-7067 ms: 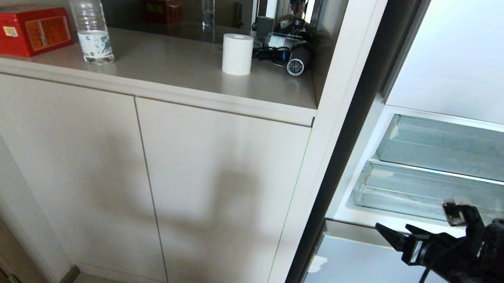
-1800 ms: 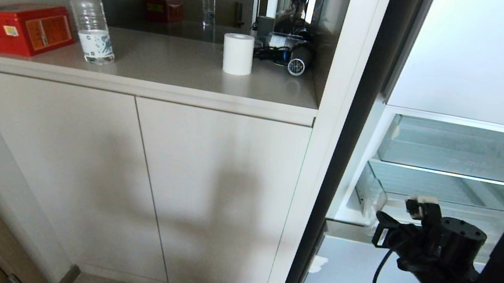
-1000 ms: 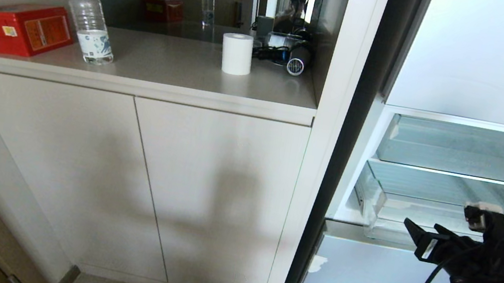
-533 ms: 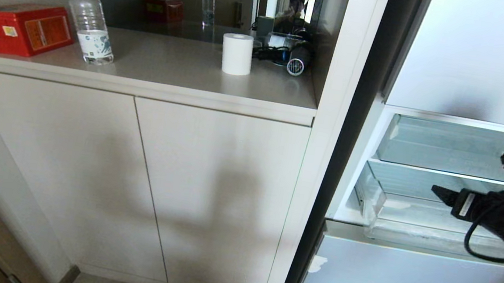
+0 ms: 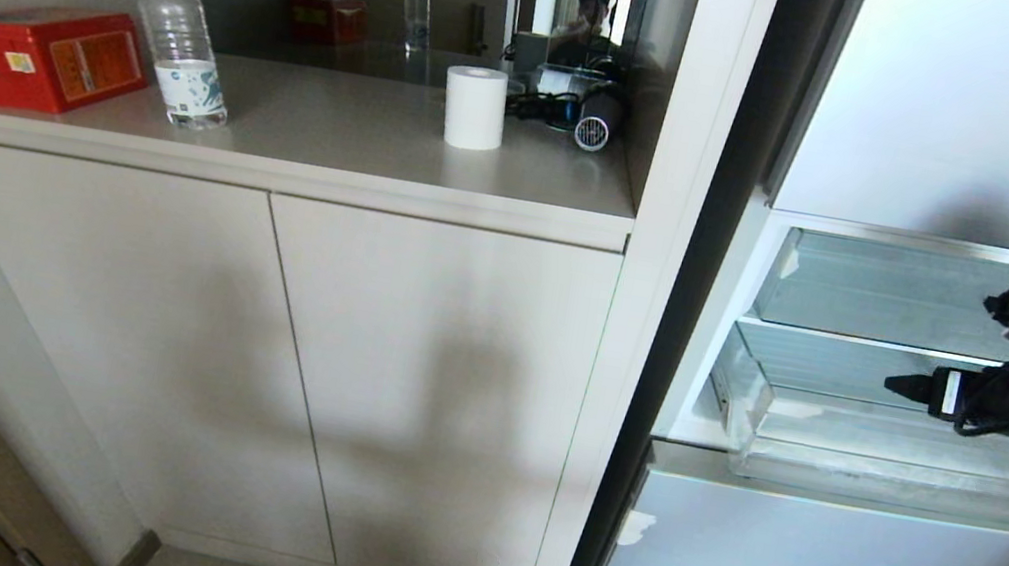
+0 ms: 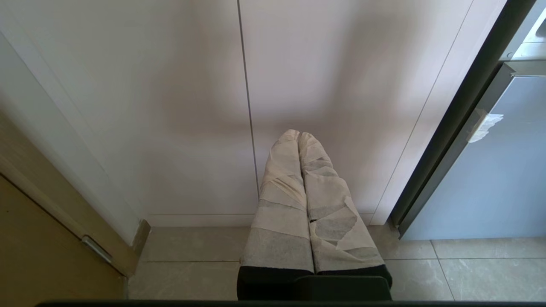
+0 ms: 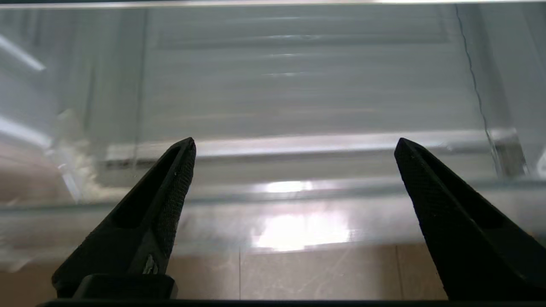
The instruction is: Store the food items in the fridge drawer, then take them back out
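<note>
Now the fridge drawer (image 5: 843,448) stands pulled out, directly ahead of and below the right pincer (image 7: 294,145).
Its long axis runs crosswise to the empty, wide-spread fingers (image 7: 170,187); no food item shows; the left pincer (image 6: 298,136), pressed together, hangs by the cabinet, well apart.
</note>
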